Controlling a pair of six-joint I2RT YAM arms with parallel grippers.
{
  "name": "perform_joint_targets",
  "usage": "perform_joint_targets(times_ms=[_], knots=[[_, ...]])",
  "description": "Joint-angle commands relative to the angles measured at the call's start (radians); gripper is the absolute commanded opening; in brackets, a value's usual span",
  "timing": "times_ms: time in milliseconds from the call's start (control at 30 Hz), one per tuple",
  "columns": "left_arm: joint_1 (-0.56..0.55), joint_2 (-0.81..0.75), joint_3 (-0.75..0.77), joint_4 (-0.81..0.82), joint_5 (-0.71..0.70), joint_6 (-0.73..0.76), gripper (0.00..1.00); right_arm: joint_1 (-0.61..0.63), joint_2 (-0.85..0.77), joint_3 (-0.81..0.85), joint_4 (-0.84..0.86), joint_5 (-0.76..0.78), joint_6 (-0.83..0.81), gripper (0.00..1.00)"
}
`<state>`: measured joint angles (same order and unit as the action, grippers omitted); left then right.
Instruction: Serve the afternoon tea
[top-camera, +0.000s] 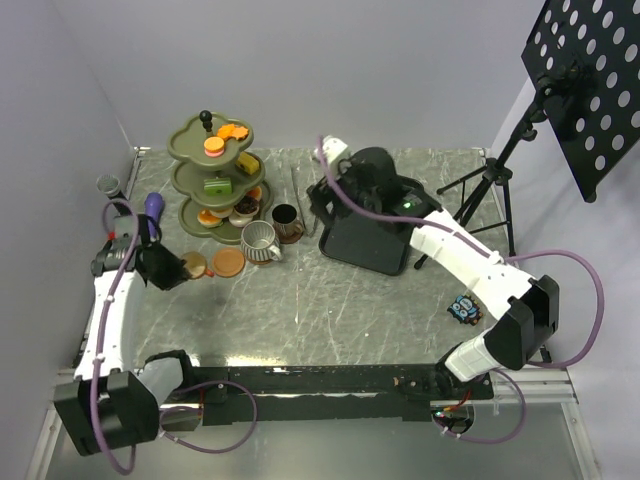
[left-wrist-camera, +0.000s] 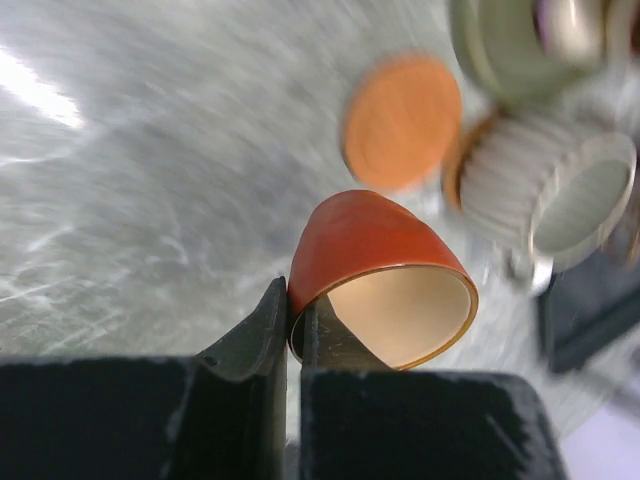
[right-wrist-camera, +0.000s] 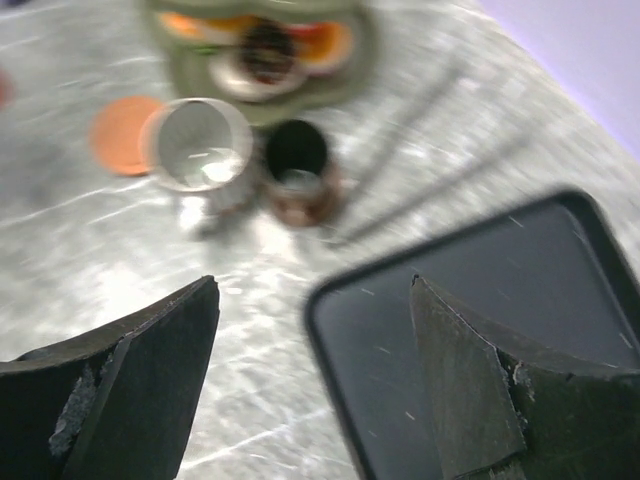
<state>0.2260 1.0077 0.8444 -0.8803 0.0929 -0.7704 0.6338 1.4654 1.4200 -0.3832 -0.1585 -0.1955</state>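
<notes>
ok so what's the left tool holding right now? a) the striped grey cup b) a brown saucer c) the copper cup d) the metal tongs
c, the left wrist view shows the left tool pinching the rim of the copper cup, with the striped grey cup sitting apart beyond it

A robotics lab, not a home — a marble-patterned table (top-camera: 330, 300) boxed in by bare grey walls (top-camera: 300, 60), a left arm (top-camera: 105, 310) and right arm (top-camera: 465, 255) bolted to a black rail (top-camera: 330, 380), loose purple cables (top-camera: 597, 290) — and a tripod (top-camera: 478, 190) holding a perforated black panel (top-camera: 600, 100).
</notes>
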Motion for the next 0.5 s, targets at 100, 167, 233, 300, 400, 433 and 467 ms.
perform_joint_targets(times_ms=[100,167,233,300,400,433,467], knots=[[-0.204,0.089,0.128,-0.104,0.194,0.088,0.01,0.211,-0.037,-0.061,0.072,-0.041,-0.077,0.82],[-0.264,0.11,0.153,-0.132,0.188,0.022,0.01,0.253,-0.017,-0.075,0.084,-0.015,-0.068,0.81],[-0.316,0.124,0.183,-0.155,0.156,-0.039,0.01,0.282,0.007,-0.079,0.089,-0.015,-0.058,0.8],[-0.336,0.138,0.2,-0.16,0.157,-0.073,0.01,0.312,0.033,-0.07,0.08,0.008,-0.056,0.79],[-0.37,0.166,0.222,-0.152,0.176,-0.116,0.01,0.352,0.078,-0.038,0.055,0.037,-0.053,0.76],[-0.385,0.178,0.234,-0.154,0.166,-0.13,0.01,0.36,0.091,-0.023,0.044,0.037,-0.044,0.76],[-0.401,0.186,0.242,-0.152,0.16,-0.15,0.01,0.365,0.105,-0.01,0.037,0.033,-0.032,0.75]])
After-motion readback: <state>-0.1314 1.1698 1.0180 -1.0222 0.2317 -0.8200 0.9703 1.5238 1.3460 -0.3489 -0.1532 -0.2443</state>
